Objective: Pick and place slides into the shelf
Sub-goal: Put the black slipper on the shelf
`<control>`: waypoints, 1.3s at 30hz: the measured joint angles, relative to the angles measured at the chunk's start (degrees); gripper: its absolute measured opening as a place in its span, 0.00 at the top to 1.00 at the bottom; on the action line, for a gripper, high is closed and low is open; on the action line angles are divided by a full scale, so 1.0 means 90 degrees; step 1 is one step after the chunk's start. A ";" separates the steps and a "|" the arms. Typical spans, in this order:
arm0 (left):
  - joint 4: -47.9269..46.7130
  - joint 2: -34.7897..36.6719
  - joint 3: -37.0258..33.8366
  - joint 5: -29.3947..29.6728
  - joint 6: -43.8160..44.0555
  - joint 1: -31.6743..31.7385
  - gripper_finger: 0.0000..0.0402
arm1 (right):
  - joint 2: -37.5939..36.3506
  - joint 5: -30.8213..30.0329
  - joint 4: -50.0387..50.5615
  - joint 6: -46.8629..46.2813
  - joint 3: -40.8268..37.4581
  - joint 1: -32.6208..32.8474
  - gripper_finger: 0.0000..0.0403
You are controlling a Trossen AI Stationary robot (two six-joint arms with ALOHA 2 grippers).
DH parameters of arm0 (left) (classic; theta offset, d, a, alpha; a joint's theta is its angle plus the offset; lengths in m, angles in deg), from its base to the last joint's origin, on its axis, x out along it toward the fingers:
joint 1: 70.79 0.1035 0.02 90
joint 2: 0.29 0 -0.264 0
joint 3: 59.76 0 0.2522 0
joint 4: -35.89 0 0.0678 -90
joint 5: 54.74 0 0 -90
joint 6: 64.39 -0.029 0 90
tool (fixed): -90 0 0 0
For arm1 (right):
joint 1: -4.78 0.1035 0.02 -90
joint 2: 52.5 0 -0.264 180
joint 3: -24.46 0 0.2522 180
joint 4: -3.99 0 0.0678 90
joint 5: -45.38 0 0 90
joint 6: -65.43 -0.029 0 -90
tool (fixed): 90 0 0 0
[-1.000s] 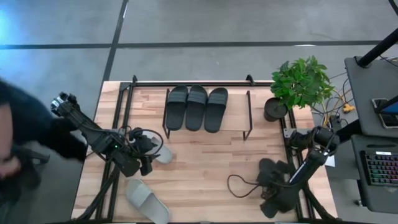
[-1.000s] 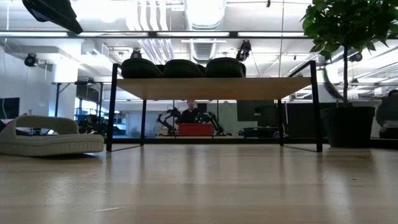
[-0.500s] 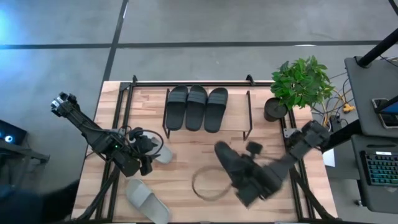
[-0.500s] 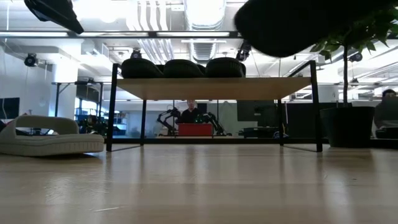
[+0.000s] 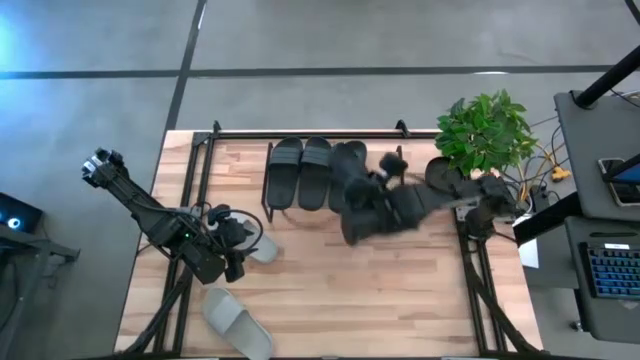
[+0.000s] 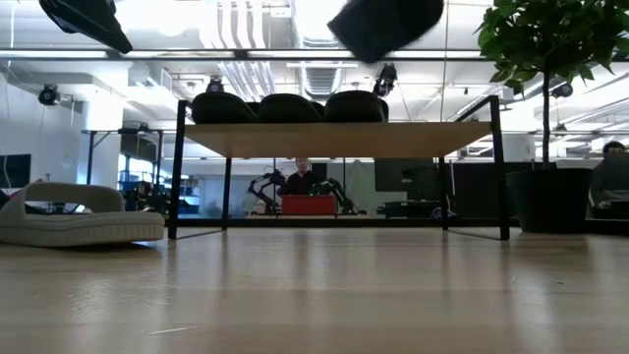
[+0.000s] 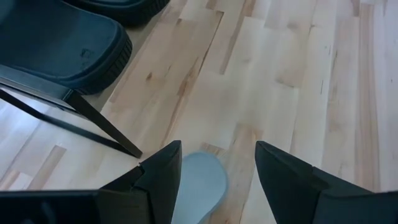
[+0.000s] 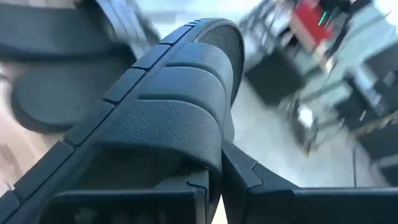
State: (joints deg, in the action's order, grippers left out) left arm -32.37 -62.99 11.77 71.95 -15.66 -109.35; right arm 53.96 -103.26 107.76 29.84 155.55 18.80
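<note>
Three dark slides (image 5: pixel 315 170) lie side by side on the shelf's (image 5: pixel 400 195) top board, also seen in the low view (image 6: pixel 285 106). My right gripper (image 5: pixel 395 205) is shut on a fourth dark slide (image 5: pixel 360 205), carried in the air over the shelf's right end (image 6: pixel 383 25). My left gripper (image 7: pixel 217 168) is open, its fingers hanging well above the table; below, between them, shows the end of a light grey slide (image 7: pixel 199 186) that lies flat on the table (image 5: pixel 262 248). A second light grey slide (image 5: pixel 235 325) lies by the near edge. My right gripper holds the dark slide beside its ribbed strap (image 8: pixel 180 99), coming from the table's right side. Both fingers show in the right wrist view. The slide is lifted clear and tilted, its toe pointing toward the shelf's slides.
A potted plant (image 5: pixel 485 130) with a dark pot (image 5: pixel 443 175) stands right of the shelf, close to my right arm. A desk with a keyboard (image 5: pixel 610 270) lies beyond the table's right edge. Bare wood (image 5: pixel 350 290) stretches before the shelf.
My right arm has swung from the table's near right corner toward the far edge and up, carrying the dark slide clear of the table until it hangs over the shelf's right end. The slide has turned about along the way.
</note>
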 joint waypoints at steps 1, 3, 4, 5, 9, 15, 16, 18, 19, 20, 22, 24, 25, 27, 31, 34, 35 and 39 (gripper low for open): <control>-0.0002 0.0000 0.0000 0.0000 0.0000 -0.0002 0.53 | 0.0005 0.0112 -0.0005 0.0014 -0.0053 -0.0220 0.97; -0.0001 0.0000 0.0000 -0.0001 0.0002 -0.0001 0.53 | 0.0010 0.0081 0.0000 0.0151 -0.0207 -0.0654 0.97; -0.0002 0.0000 0.0000 -0.0002 0.0002 -0.0002 0.53 | 0.0008 0.0071 0.0003 0.0285 -0.0296 -0.0852 0.97; -0.0002 0.0000 0.0000 -0.0001 -0.0002 -0.0002 0.53 | 0.0000 0.0070 0.0002 0.0410 -0.0401 -0.1059 0.97; -0.0002 0.0000 0.0000 -0.0002 -0.0005 -0.0002 0.53 | 0.0002 0.0220 0.0001 0.0953 -0.0783 -0.1638 0.97; -0.0005 0.0000 0.0000 -0.0005 -0.0005 -0.0002 0.53 | -0.0039 0.0777 -0.0005 0.1485 -0.1171 -0.1845 0.97; -0.0006 0.0000 0.0000 -0.0005 -0.0005 -0.0002 0.53 | -0.0039 0.0775 -0.0025 0.1473 -0.1261 -0.1859 0.97; -0.0007 0.0000 0.0000 -0.0005 -0.0007 -0.0002 0.53 | -0.0053 0.0775 -0.0023 0.1454 -0.1452 -0.1917 0.97; -0.0010 0.0000 0.0000 -0.0005 -0.0007 -0.0002 0.53 | -0.0063 0.0771 -0.0016 0.1454 -0.1536 -0.1945 0.97; -0.0025 0.0000 0.0000 -0.0005 -0.0009 -0.0002 0.53 | -0.0063 0.0756 -0.0010 0.1451 -0.1629 -0.1977 0.97; -0.0069 0.0000 -0.0002 -0.0005 -0.0010 -0.0002 0.53 | -0.0057 0.0587 0.0000 0.1448 -0.1794 -0.2005 0.97; -0.0067 0.0000 -0.0002 -0.0005 -0.0011 -0.0002 0.53 | -0.0062 0.0284 0.0033 0.1428 -0.1887 -0.2008 0.97; -0.0068 0.0000 -0.0002 -0.0004 -0.0010 -0.0002 0.53 | -0.0073 0.0207 0.0023 0.1429 -0.1898 -0.2013 0.97; -0.0068 0.0000 -0.0002 -0.0003 -0.0010 -0.0002 0.53 | -0.0104 0.0173 -0.0001 0.1403 -0.1882 -0.2052 0.97; -0.0068 0.0000 -0.0002 -0.0002 -0.0012 -0.0002 0.53 | -0.0188 0.0436 -0.0001 0.1262 -0.1832 -0.2181 0.97; -0.0068 0.0000 -0.0002 -0.0002 -0.0012 -0.0002 0.53 | -0.0195 0.1569 0.0003 0.0689 -0.1813 -0.2410 0.97; -0.0068 0.0000 -0.0002 -0.0002 -0.0012 -0.0002 0.53 | -0.0210 0.1958 0.0000 0.0447 -0.1817 -0.2502 0.97; -0.0068 0.0000 -0.0005 -0.0002 -0.0012 -0.0002 0.53 | -0.0284 0.2575 -0.0044 -0.0102 -0.2028 -0.2669 0.97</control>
State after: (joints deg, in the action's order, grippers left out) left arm -32.98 -62.99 11.73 71.93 -15.77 -109.37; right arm 51.40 -80.09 107.37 28.93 137.31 -5.23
